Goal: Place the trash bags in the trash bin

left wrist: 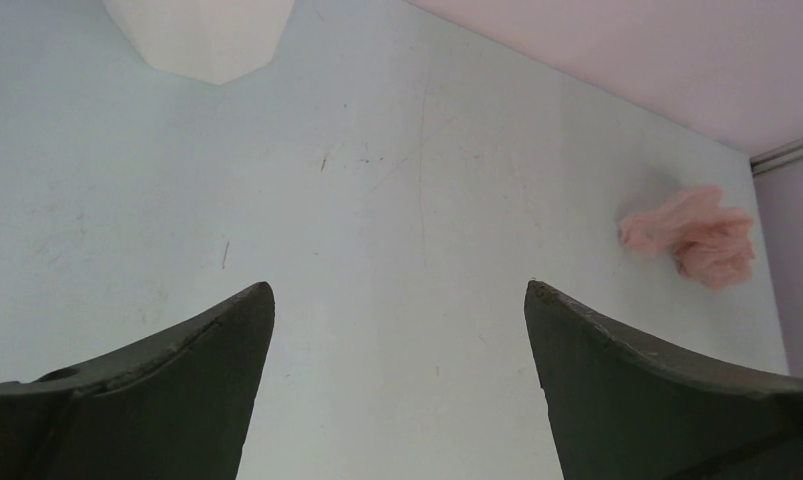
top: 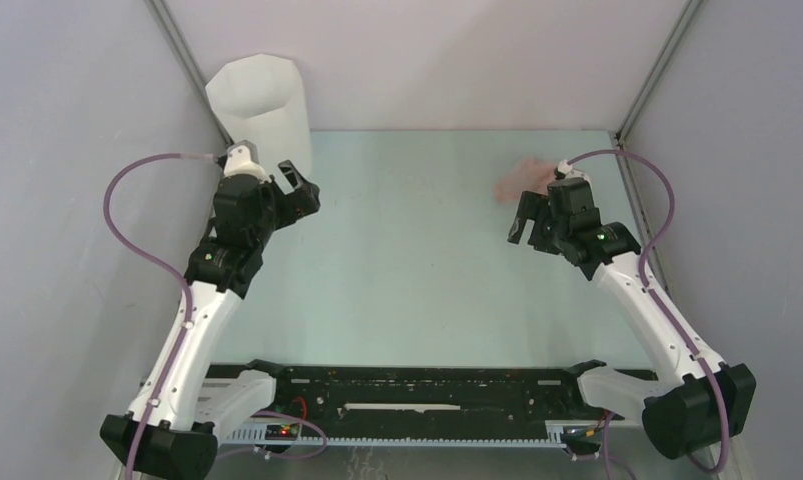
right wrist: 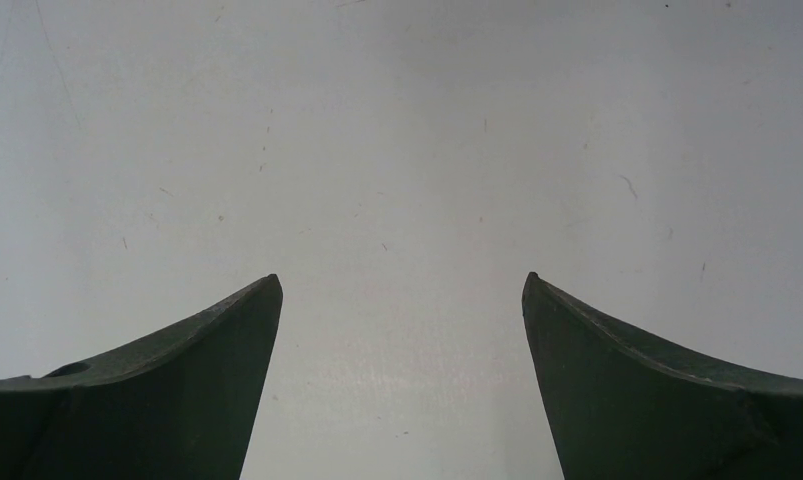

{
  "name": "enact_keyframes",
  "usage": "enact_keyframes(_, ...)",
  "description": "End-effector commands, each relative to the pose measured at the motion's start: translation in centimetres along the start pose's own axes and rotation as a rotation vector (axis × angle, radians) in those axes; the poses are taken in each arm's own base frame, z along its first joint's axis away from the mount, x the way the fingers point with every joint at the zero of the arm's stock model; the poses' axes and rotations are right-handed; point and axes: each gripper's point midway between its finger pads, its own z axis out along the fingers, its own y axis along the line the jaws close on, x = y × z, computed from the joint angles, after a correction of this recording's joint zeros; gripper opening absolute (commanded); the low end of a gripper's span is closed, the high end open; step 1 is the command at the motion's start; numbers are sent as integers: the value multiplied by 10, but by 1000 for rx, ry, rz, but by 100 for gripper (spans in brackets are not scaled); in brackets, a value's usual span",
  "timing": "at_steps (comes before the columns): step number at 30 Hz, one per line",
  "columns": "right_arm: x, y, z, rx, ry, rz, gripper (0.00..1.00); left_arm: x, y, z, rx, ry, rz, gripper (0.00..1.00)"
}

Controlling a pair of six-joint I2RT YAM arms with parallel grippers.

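A pale green table [top: 417, 270] is seen from above, enclosed by grey walls [top: 67, 200]. A plain white, faceted plastic bin [top: 257, 100] is stood upright at the far left corner. A crumpled, translucent pale-pink plastic bag [top: 522, 180] is laid on the table near the far right corner, well apart from the bin. The left gripper [top: 299, 190] is held near the bin, jaws spread wide, nothing grasped. The right gripper [top: 524, 215] is held near the bag, jaws likewise spread wide and empty, only bare table seen between them.
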Motion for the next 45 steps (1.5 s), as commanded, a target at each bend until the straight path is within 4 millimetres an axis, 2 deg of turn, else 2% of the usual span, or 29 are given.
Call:
enact_keyframes(1,-9,2,-9,-1,-58,-2,100,-18,-7,4,19,-56,-88,100)
enact_keyframes(5,-5,0,-8,5,-40,5,100,-29,-1,12,-11,-58,-213,100)
enact_keyframes(8,-2,-2,-10,17,-29,26,100,-40,17,24,-63,-53,-350,100)
enact_keyframes(12,-1,2,-15,-11,-28,15,100,-72,24,43,-80,-77,-473,100)
enact_keyframes(15,-4,2,-16,-12,-46,23,100,-96,18,60,-54,-108,-517,100)
enact_keyframes(18,-8,0,-6,-12,-51,18,100,-101,6,90,12,-82,-521,100)
enact_keyframes(22,-22,-8,13,-12,-12,54,100,-76,-6,116,49,13,-479,100)
enact_keyframes(23,-30,-17,19,2,-16,81,100,-68,-6,119,47,28,-450,100)
enact_keyframes(24,-38,-25,24,22,-22,105,100,-55,-16,120,64,56,-414,100)
enact_keyframes(26,-50,-39,38,50,-5,158,100,-29,-24,120,72,107,-361,100)
enact_keyframes(29,-67,-50,64,68,-2,199,100,3,-34,114,111,183,-297,100)
enact_keyframes(31,-77,-51,83,84,13,199,100,14,-41,107,146,218,-214,100)
enact_keyframes(35,-104,-70,120,135,38,242,96,37,-40,93,160,297,9,100)
enact_keyframes(38,-119,-85,150,190,66,255,95,52,-36,86,169,356,108,100)
enact_keyframes(39,-130,-87,159,200,57,249,96,55,-35,85,176,369,126,100)
enact_keyframes(41,-138,-91,179,219,79,223,93,63,-35,82,195,396,154,100)
enact_keyframes(42,-134,-95,194,243,108,213,92,66,-34,82,201,408,174,100)
enact_keyframes(45,-138,-98,212,304,137,162,90,67,-28,78,166,440,240,100)
